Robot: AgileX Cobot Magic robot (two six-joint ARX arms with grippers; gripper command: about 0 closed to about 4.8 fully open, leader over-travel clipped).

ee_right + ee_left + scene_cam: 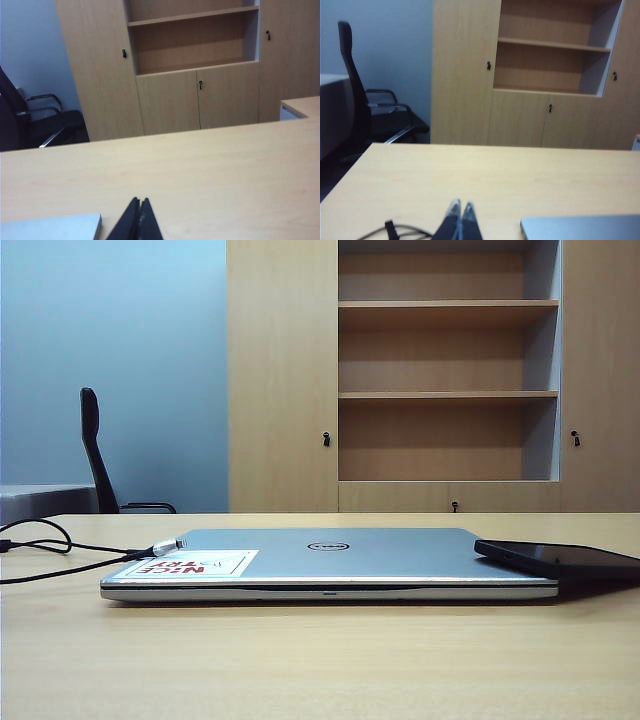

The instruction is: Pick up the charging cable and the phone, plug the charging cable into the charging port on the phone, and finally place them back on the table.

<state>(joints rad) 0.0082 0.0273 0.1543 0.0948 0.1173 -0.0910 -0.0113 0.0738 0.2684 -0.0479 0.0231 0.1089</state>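
Exterior view shows the pale wood-grain table (pixel 320 660) filling the lower part of the frame, bare in the foreground. At mid-frame lies a closed silver laptop (pixel 330 560) with a red-and-white sticker (pixel 190 564) at its lower left. The charging cable (pixel 60 545), thin and black, loops in from the left edge, and its silver plug rests on the laptop's left corner. The phone (pixel 560 558), flat, black and glossy, lies at right, one end propped on the laptop's right edge. Neither gripper appears in this view. Behind stand a black office chair (pixel 95 455) at left and a wooden cabinet (pixel 440 370) with open shelves. In the wrist views the left gripper (pixel 461 212) and right gripper (pixel 140 210) hang above the table, jaws pressed together, holding nothing.
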